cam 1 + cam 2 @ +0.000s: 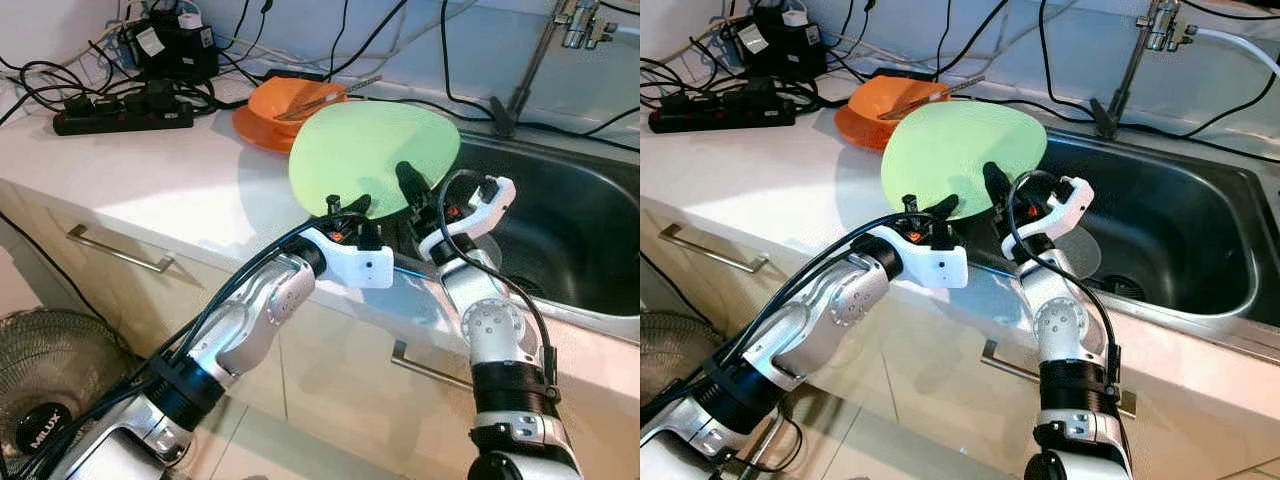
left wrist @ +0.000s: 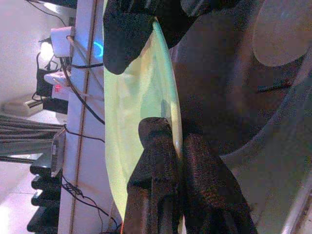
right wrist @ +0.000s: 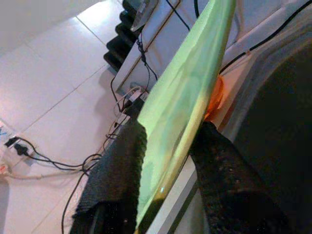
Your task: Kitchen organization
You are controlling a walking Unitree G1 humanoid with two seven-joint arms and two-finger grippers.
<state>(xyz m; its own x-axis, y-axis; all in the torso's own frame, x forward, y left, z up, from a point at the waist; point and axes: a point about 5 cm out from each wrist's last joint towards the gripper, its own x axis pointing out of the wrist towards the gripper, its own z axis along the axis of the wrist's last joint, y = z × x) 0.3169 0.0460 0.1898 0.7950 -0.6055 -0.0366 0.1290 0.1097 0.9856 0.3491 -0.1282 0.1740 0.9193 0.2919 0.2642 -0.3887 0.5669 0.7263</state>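
Nearest, two silver arms reaching forward from below, black cables trailing along the left one. Left end effector [image 1: 352, 208] clamped narrow on the lower rim of a light green plate [image 1: 375, 152], one finger [image 2: 155, 161] on the plate's face and the other behind it. Right end effector [image 1: 412, 190] just beside the left one, likewise closed on the same lower rim, a finger [image 3: 117, 180] on either side of the thin edge. Plate held tilted up, nearly on edge, above both end effectors, over the front corner of the sink [image 1: 590, 240] where basin meets table [image 1: 150, 170].

Beyond the left end effector and partly hidden behind the plate, an orange bowl [image 1: 290, 98] resting on an orange plate [image 1: 252, 130] on the table, with a thin utensil [image 1: 325, 98] lying across the bowl; kind of utensil not clear. Farther off to the left of that end effector, a black power strip [image 1: 120, 115] and a tangle of black cables [image 1: 60, 80] along the wall.

To the right of the right end effector, the dark steel basin of the sink, a round pale disc [image 1: 1080, 252] lying on its bottom just past the wrist. Faucet [image 1: 535, 60] standing at the back rim, well beyond the right end effector.

Below both arms, pale cabinet drawers with bar handles [image 1: 118, 250], and a floor fan [image 1: 45, 390] down by the left arm.
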